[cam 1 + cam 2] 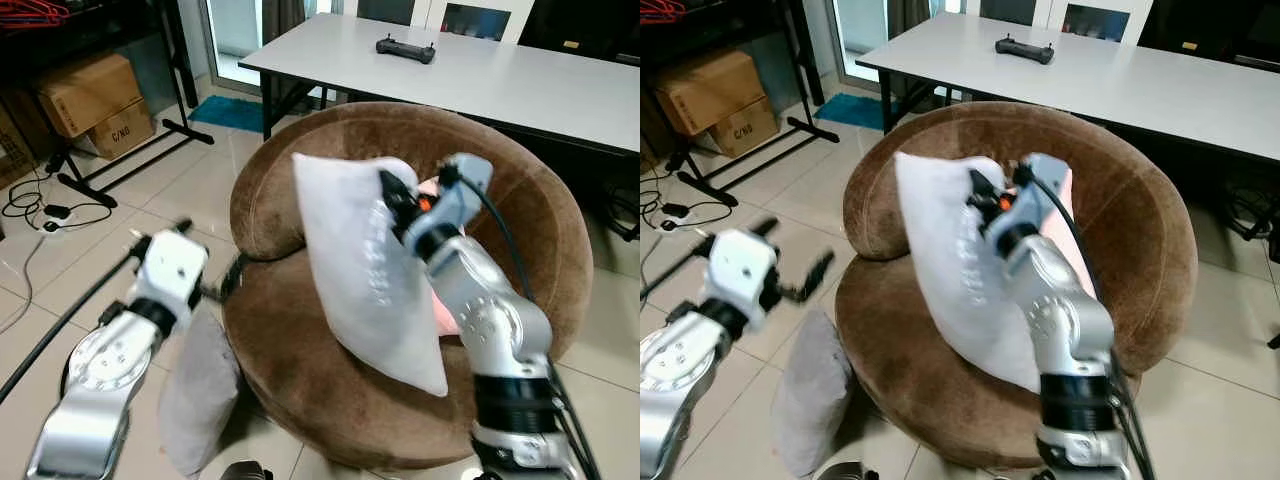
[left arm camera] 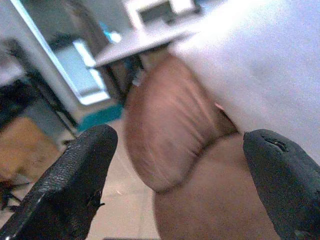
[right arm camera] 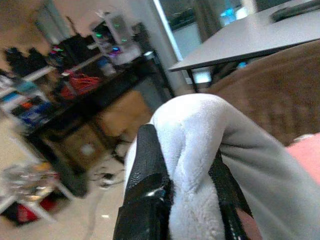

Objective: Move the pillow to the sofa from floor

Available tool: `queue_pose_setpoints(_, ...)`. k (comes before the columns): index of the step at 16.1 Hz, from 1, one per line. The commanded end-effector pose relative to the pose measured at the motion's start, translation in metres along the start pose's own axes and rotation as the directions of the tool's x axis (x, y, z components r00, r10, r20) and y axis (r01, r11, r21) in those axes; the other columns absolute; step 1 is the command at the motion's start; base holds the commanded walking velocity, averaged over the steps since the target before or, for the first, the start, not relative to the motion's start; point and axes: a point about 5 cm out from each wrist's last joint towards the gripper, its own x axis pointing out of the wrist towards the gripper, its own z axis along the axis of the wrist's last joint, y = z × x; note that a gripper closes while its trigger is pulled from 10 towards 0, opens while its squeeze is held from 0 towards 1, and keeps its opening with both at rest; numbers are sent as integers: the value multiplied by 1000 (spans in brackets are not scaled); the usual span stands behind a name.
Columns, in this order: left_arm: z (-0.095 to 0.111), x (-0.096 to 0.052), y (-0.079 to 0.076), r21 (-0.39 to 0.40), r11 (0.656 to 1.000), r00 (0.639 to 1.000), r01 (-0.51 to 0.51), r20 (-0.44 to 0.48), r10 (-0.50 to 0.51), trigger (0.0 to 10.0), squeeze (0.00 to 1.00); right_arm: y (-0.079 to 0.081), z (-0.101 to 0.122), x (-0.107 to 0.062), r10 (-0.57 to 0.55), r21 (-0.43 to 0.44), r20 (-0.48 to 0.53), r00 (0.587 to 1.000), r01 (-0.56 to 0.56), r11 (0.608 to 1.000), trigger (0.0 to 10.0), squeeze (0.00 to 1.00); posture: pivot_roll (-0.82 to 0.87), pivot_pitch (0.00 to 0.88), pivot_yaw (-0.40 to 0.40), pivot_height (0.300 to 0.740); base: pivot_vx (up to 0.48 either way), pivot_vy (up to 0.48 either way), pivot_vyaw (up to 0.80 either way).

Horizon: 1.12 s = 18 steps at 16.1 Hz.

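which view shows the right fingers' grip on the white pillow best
The right wrist view: both black fingers pinch a fold of the white pillow close up. The eye views show the whole pillow over the brown sofa, the grip small. The left wrist view catches one blurred pillow corner.

Two silver robot arms are showing their jointed metal casings.
Black cables are trailing along each arm; the right gripper (image 1: 398, 196) and left gripper (image 1: 790, 262) are wearing long black fingers.

Head stereo pair plus two wrist cameras

My two eye views look forward and down on the round brown sofa (image 1: 400, 400) and grey table (image 1: 520, 80), sharing nearly everything. My left wrist view sits close beside the sofa's back; my right wrist view looks tight onto the white pillow (image 3: 200, 150).
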Motion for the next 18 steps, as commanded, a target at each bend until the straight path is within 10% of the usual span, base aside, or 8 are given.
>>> queue_pose_setpoints(1,5,-4,-4,-18,997,997,73,10,-73,10000,0,10,7,10,31,96,9,999,-32,995,10000,0,126,0,-33,740,0,0,0)
queue_pose_setpoints(10,7,-16,-13,-63,975,976,213,-22,-215,10000,0,-68,-14,62,-396,183,-115,911,411,893,10000,0,145,0,-31,740,0,0,0)
queue_pose_setpoints(11,8,-16,-12,-59,977,978,206,-23,-207,10000,0,-81,-4,59,-476,90,-82,876,482,872,10000,1000,154,0,-41,740,0,0,0)
queue_pose_setpoints(18,10,-14,-10,-61,991,992,122,-7,-122,10000,0,-115,51,46,-575,99,133,807,566,818,10000,1000,152,0,-46,740,0,0,0)
